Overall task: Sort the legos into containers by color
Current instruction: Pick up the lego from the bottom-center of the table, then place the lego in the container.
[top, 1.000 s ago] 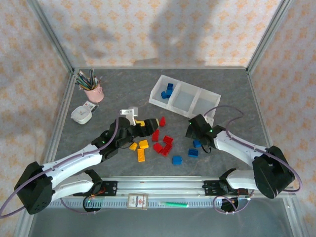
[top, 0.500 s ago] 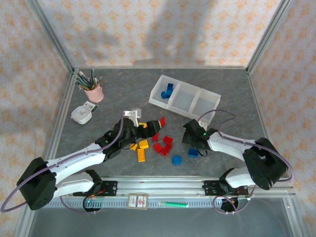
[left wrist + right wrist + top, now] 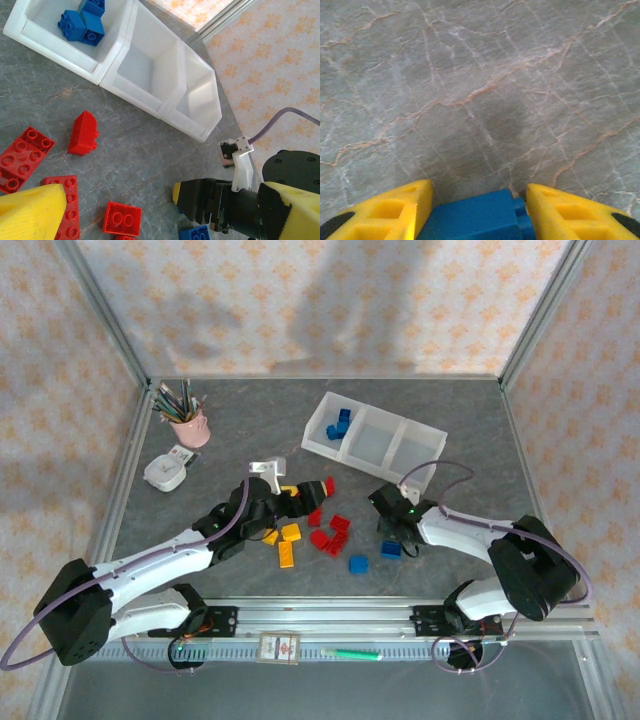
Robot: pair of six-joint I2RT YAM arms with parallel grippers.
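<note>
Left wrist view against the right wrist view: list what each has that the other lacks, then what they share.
Left wrist, absent from right wrist: the long white translucent three-compartment tray, blue bricks in its end compartment, and loose red bricks on the table. Right wrist, absent from left wrist: a close look at a blue plastic brick held between the yellow fingers of the right gripper. Shared: the grey marbled tabletop.

A: How many compartments (image 3: 130,97)?
B: 3; about 3 blue bricks (image 3: 72,25) sit in 1.
A: On the table (image 3: 250,420)?
B: About 5 red bricks (image 3: 82,132), 3 or 4 yellow bricks (image 3: 291,532), 2 blue, plus 1 more blue brick (image 3: 475,220).
</note>
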